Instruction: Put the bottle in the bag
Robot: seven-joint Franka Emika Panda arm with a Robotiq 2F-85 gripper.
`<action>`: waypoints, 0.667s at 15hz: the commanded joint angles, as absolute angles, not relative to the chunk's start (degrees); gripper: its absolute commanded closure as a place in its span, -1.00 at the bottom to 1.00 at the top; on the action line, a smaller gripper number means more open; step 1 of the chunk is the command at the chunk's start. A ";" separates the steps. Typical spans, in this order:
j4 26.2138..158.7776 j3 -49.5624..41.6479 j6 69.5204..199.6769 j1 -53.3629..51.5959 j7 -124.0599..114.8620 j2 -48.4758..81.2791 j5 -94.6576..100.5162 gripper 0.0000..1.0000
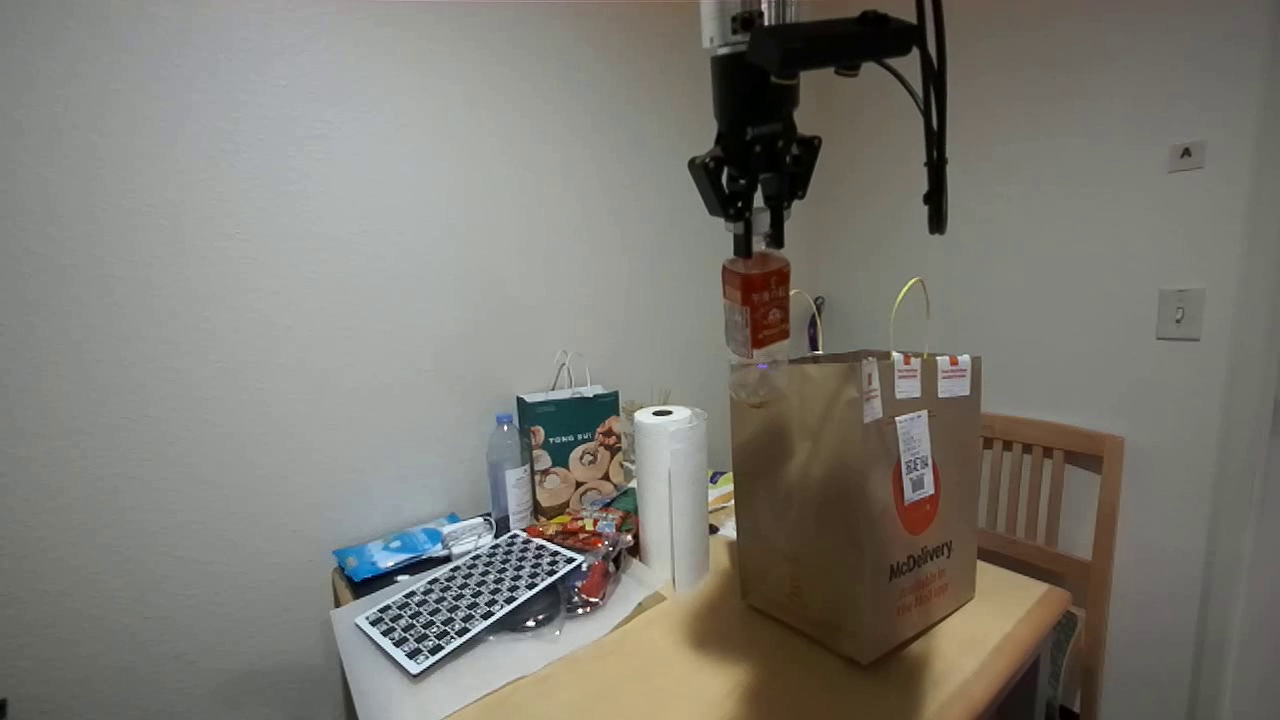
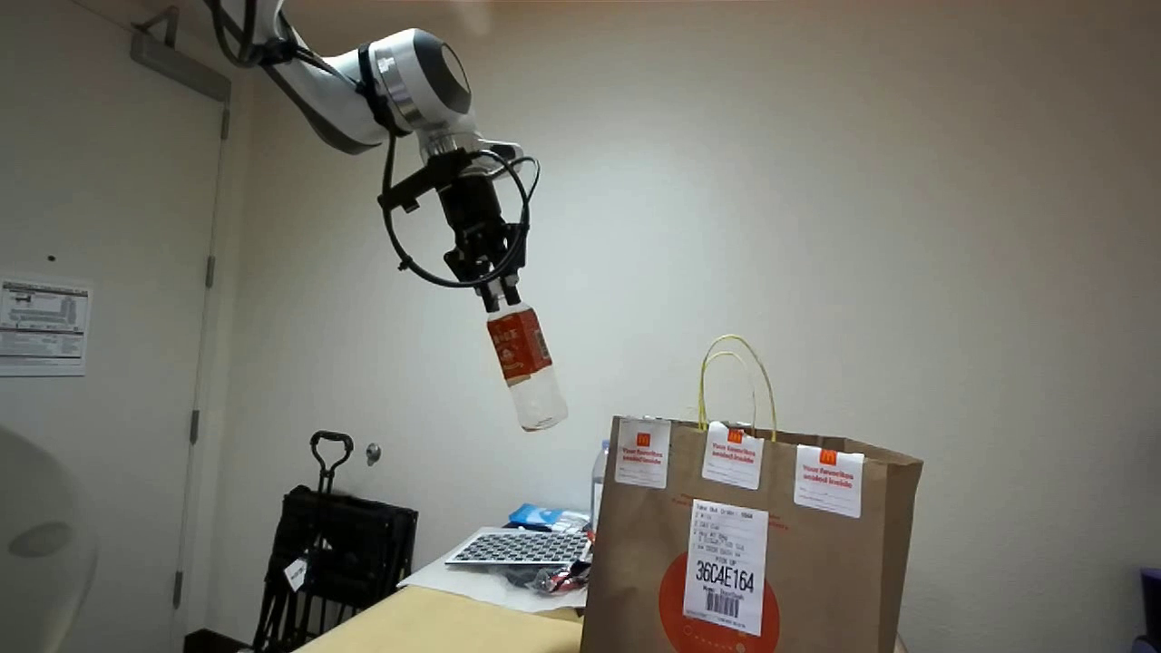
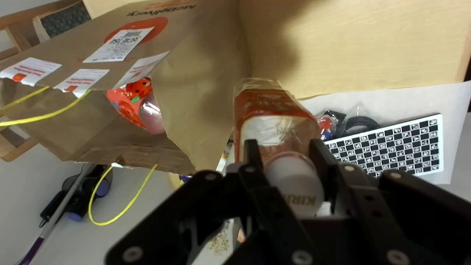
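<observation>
with jaws drawn in to the neck's width, pressing from both sides at the cap, holding the bottle (image 2: 526, 367) and nothing else. hanging it from the gripper (image 2: 502, 299) base-down, aimed between five and six o'clock in an exterior view, presumably for sending the base in first and leaving the gripper above the rim at release. hovering at ten o'clock from the bag (image 2: 816, 562) there, outside it and not yet over the mouth. seeing that mouth at nine o'clock from the bottle in the wrist view, upturned for a drop, with handles (image 3: 38, 118) apart on opposite sides and a red pack (image 3: 136, 105) inside, perhaps steadying the bag on the table (image 1: 600, 680). having a roll (image 1: 672, 500) standing at nine o'clock from the bag in an exterior view, likely out of the path. leaving base clearance over the rim hard to judge. calling, most likely, for some lift and a sideways carry toward the mouth, then a lowering before release. risking, if going low, a bump against the near wall or a snag on a handle.
</observation>
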State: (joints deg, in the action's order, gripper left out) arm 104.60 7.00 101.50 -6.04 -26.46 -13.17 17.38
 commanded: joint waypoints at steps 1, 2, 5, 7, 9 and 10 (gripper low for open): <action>101.56 7.94 100.83 -3.84 -25.71 -14.87 22.25 0.73; 100.88 7.87 100.74 -3.37 -25.98 -15.18 23.78 0.73; 100.40 7.50 99.80 -1.23 -27.44 -16.30 27.23 0.73; 101.26 7.04 99.39 0.22 -28.03 -17.10 27.87 0.73; 102.56 6.37 99.17 1.48 -28.56 -17.87 27.30 0.73; 103.11 6.02 98.94 2.04 -28.75 -18.13 27.06 0.73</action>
